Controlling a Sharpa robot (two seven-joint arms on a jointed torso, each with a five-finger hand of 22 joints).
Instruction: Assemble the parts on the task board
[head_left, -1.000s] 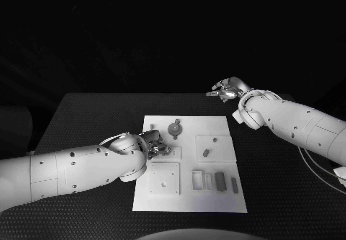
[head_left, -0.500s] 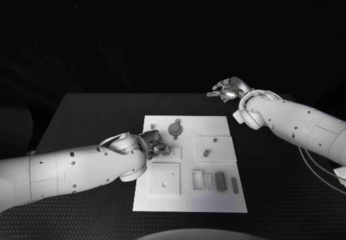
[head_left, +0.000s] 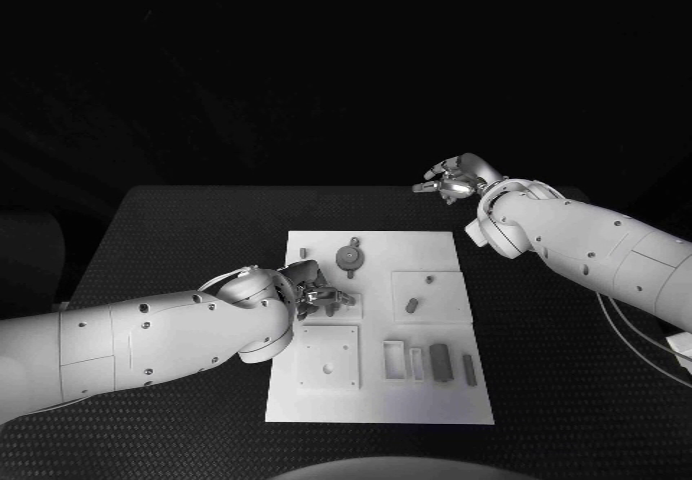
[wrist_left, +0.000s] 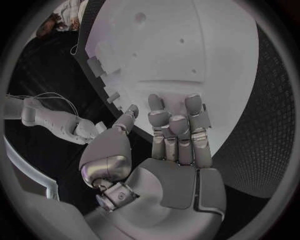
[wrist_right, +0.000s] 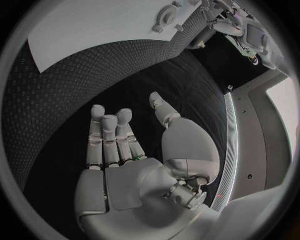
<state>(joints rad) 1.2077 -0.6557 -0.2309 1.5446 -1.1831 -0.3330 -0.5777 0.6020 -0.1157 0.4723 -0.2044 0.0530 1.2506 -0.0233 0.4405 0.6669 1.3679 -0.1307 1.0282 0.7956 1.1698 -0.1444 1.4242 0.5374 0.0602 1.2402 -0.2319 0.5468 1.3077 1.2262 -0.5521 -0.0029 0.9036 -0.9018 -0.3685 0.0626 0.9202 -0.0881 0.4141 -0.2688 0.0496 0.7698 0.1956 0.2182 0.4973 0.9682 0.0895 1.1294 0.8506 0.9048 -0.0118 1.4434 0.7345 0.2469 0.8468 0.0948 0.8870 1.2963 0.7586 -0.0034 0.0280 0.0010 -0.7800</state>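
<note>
The white task board (head_left: 378, 400) lies in the middle of the black table. On it sit a round grey part (head_left: 351, 257), a small grey piece (head_left: 411, 305) on a raised square, and two grey bars (head_left: 440, 362) near the front right. My left hand (head_left: 310, 292) hovers low over the board's left edge. Its fingers (wrist_left: 178, 125) are curled over the board (wrist_left: 187, 50) with nothing in them. My right hand (head_left: 454, 180) hangs past the board's far right corner. Its fingers (wrist_right: 115, 130) are spread above bare table and hold nothing.
A square plate with holes (head_left: 329, 357) and a slotted frame (head_left: 395, 360) take up the board's front half. Small pegs (head_left: 304, 253) stand near the far left. Black table mat (head_left: 188, 230) surrounds the board on all sides.
My left hand's fingers have reached slightly further right over the board. The right arm has stayed where it was.
</note>
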